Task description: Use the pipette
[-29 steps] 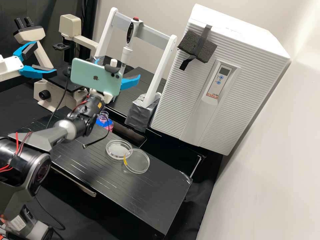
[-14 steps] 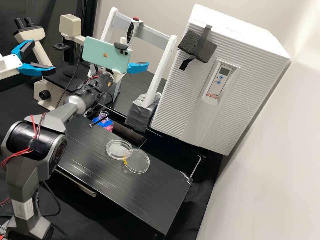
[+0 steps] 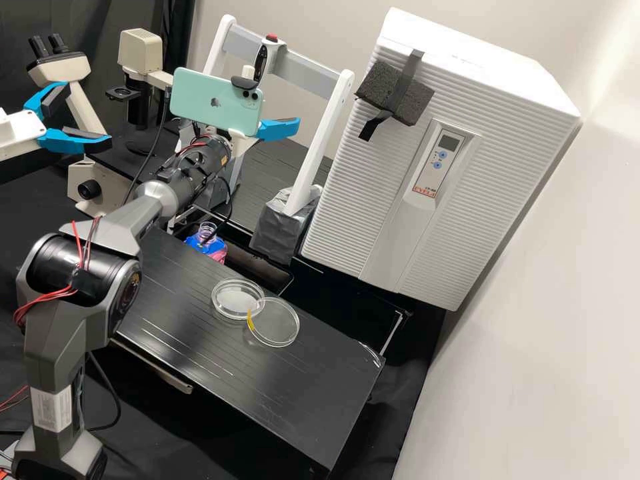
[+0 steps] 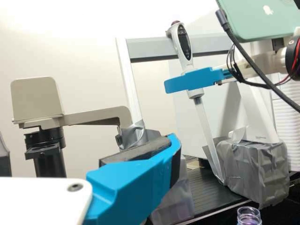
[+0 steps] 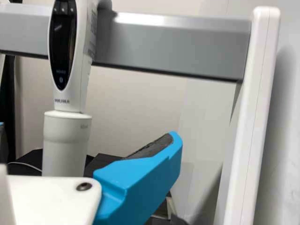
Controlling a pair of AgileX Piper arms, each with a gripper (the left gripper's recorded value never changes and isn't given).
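I count two tools of mine, one pipette, one stand, one microscope, one bottle, two clear round dishes and one white ribbed cabinet.

At the far left my left tool (image 3: 88, 113) hangs in front of the microscope (image 3: 87, 183). Its blue fingers are spread wide and there is nothing between them.

Right of it, over the far side of the counter (image 3: 280, 393), my right tool (image 4: 180, 82) sits up at the pipette (image 3: 261, 59). The pipette hangs upright on the grey crossbar of the stand (image 3: 313, 70). This tool is parted too. In the right wrist view the pipette's white collar stands just beside my blue finger (image 5: 140, 180) with a gap between them, so nothing is gripped.

In the left wrist view that tool's finger crosses in front of the pipette just under its handle. The thin shaft runs on down toward the taped foot (image 4: 253, 164) of the stand. In the high view the mint phone (image 3: 213, 101) on my right wrist stands in front of that stretch.

Nearer, the bottle (image 3: 211, 241) of pink liquid stands just beside the counter's far edge. Right of it the two dishes (image 3: 237, 298) (image 3: 273, 321) lie mid-counter with their rims overlapping. The cabinet (image 3: 433, 153) stands at the far right.
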